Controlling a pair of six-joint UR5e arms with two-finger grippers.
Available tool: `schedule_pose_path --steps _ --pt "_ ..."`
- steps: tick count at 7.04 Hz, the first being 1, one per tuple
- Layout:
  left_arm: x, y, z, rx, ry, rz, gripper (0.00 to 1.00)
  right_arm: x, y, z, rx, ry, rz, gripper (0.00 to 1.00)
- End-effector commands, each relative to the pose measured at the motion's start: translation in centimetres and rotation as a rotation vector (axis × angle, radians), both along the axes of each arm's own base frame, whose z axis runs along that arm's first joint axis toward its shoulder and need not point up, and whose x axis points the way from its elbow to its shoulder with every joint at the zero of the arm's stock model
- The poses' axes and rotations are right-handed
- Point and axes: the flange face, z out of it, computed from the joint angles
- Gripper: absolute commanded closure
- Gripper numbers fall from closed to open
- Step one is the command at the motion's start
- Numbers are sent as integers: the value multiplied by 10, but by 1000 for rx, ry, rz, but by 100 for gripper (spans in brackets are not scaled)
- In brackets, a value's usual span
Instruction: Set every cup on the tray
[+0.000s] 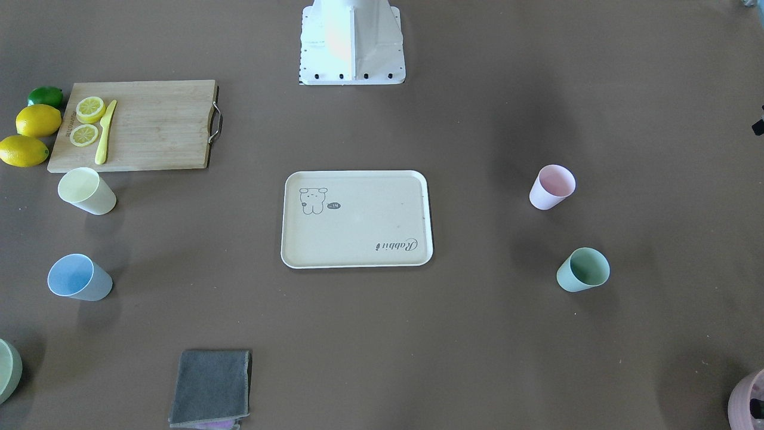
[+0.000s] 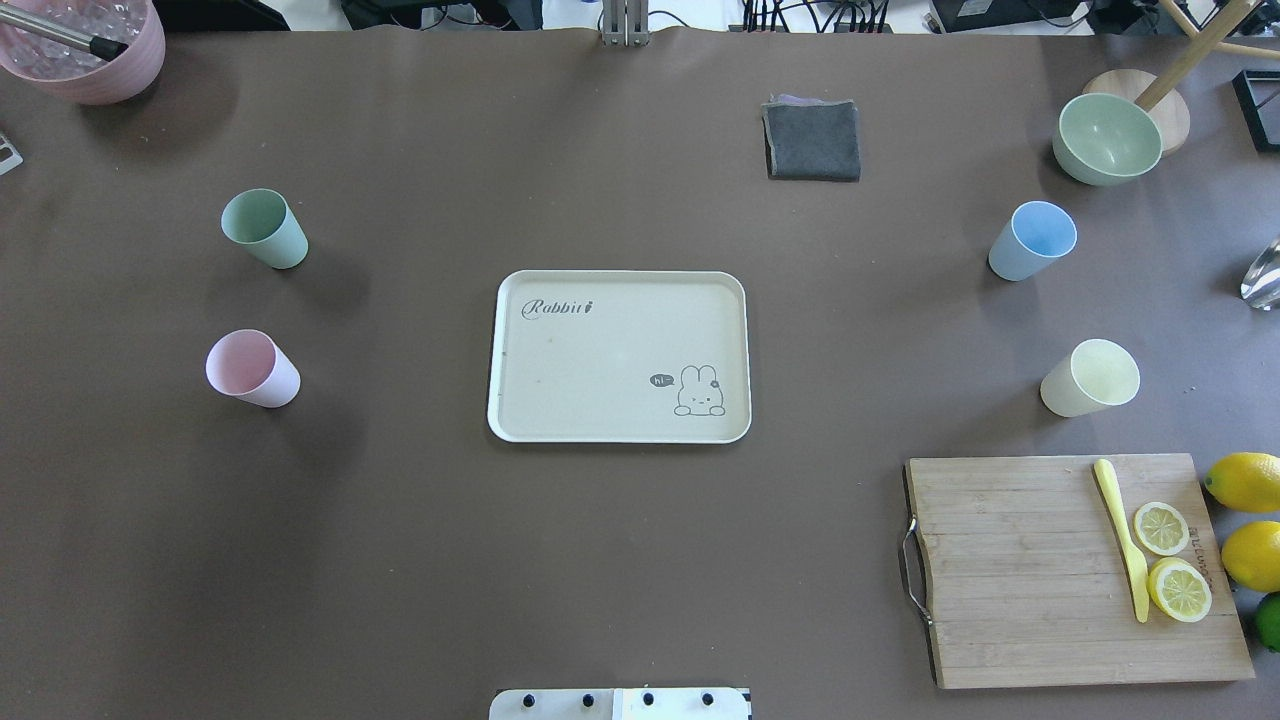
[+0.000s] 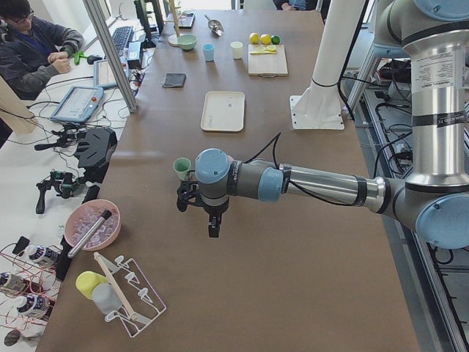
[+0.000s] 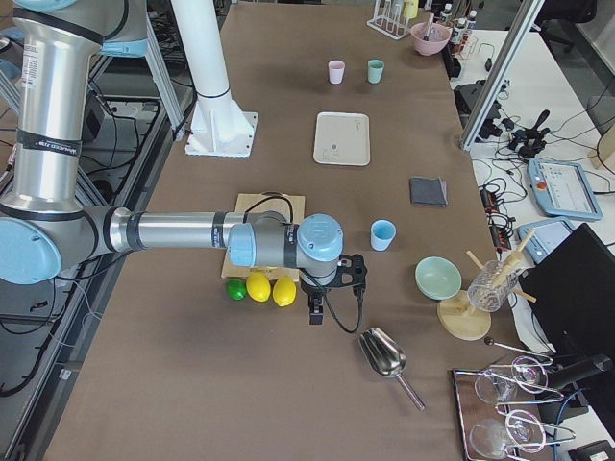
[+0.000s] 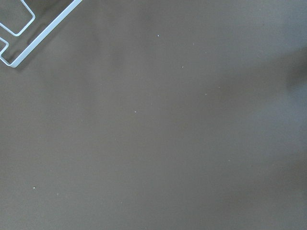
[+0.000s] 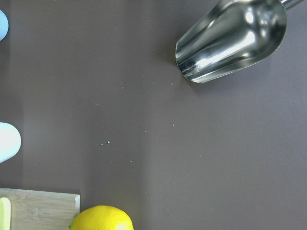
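Observation:
The cream tray (image 2: 600, 360) with the rabbit drawing lies at the table's middle with nothing on it; it also shows in the front-facing view (image 1: 358, 239). The mint green cup (image 2: 264, 229) and pink cup (image 2: 252, 368) stand upright to its left. The light blue cup (image 2: 1033, 240) and pale yellow cup (image 2: 1090, 378) stand to its right. My left gripper (image 3: 211, 229) hangs above the table beyond the green cup (image 3: 182, 168), at the left end. My right gripper (image 4: 315, 315) hangs near the lemons at the right end. I cannot tell whether either is open or shut.
A wooden cutting board (image 2: 1010, 570) with lemon slices and a yellow knife (image 2: 1122, 535) lies near right, lemons (image 2: 1245, 482) beside it. A grey cloth (image 2: 812, 140), green bowl (image 2: 1107, 138), mauve pot (image 2: 85, 50) and metal scoop (image 6: 230, 40) sit around the edges.

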Motion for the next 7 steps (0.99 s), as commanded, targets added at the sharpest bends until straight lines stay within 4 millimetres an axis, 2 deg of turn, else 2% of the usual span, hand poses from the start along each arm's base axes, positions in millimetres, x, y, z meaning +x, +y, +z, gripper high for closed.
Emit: schedule_pose_path --steps 1,3,5,6,7 --pt "-1 0 -5 23 -6 -2 2 0 0 -1 1 -2 0 0" --pt "0 -7 -8 31 -6 -2 2 0 0 -1 3 -1 0 0" --pt "-5 -21 -26 77 -3 -14 2 0 -4 -6 13 -1 0 0" --pt "-7 -28 -38 138 2 -19 2 0 -9 -18 37 -2 4 0" --pt "-8 -30 -47 230 7 -24 2 7 -16 -42 90 -2 18 0"
